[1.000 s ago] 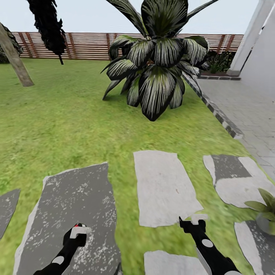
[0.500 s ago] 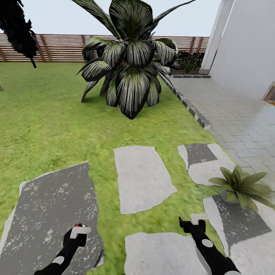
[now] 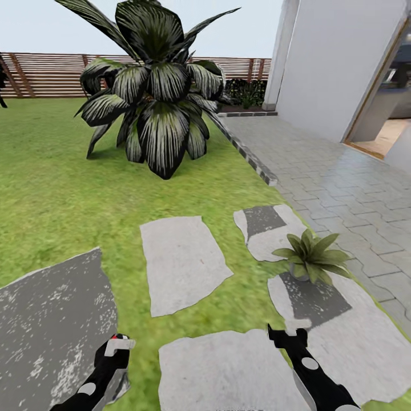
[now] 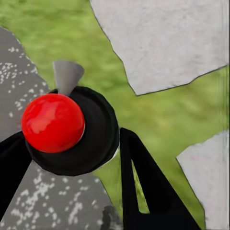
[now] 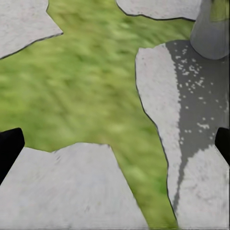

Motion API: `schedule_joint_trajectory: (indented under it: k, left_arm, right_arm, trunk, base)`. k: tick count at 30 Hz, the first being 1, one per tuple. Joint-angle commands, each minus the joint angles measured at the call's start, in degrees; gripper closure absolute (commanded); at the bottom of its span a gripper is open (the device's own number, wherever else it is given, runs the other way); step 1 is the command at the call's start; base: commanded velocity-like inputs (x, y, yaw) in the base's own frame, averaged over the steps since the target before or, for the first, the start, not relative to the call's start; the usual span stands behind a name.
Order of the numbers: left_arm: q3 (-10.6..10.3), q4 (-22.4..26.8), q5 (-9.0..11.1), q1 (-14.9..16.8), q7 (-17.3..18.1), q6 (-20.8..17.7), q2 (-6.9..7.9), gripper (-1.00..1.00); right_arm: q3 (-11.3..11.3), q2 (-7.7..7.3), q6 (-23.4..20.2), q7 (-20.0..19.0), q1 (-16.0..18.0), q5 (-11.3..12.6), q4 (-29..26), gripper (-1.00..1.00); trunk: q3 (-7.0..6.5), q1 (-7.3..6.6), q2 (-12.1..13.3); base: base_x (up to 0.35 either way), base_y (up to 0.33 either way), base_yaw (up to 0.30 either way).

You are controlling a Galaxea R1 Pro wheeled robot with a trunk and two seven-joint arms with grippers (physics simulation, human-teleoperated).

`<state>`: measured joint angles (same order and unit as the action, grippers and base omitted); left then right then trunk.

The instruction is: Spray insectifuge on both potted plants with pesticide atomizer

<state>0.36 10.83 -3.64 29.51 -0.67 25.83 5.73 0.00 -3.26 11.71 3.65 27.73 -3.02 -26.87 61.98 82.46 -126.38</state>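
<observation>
Early: atomizer already held, one potted plant point(image 3: 308, 258) at 2 o'clock unsprayed; right gripper point(image 3: 283, 332) spread empty, left gripper point(image 3: 118, 343) holding the atomizer.

Flat, even daylight fills the head view under a pale sky, with only faint shading on the lawn point(image 3: 63, 194) beneath the big plant point(image 3: 151, 100) and a darker patch on the stone point(image 3: 319, 302) by the potted plant point(image 3: 311, 257). The grass texture looks smeared and soft low in the head view and across both wrist views, and straight lines bend a little toward the edges. In the left wrist view a red ball point(image 4: 52, 122) carries small white glints
</observation>
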Motion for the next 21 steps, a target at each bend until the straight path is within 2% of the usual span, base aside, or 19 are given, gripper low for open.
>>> schedule_joint_trajectory:
  k: [1, 21]
  left_arm:
    - [0.07, -0.02, -0.39, 0.02, -0.03, 0.18, 0.04, 1.0]
    - [0.07, -0.02, -0.4, 0.02, -0.03, 0.18, 0.07, 1.0]
  right_arm:
    - [0.0, 0.01, 0.15, 0.22, 0.04, -0.32, 0.07, -1.0]
    - [0.0, 0.01, 0.15, 0.22, 0.04, -0.34, 0.15, -1.0]
  trunk:
    - [0.0, -0.01, -0.02]
    - [-1.03, -0.01, -0.02]
  base:
    - [-0.026, -0.018, -0.291]
    - [-0.002, -0.001, -0.274]
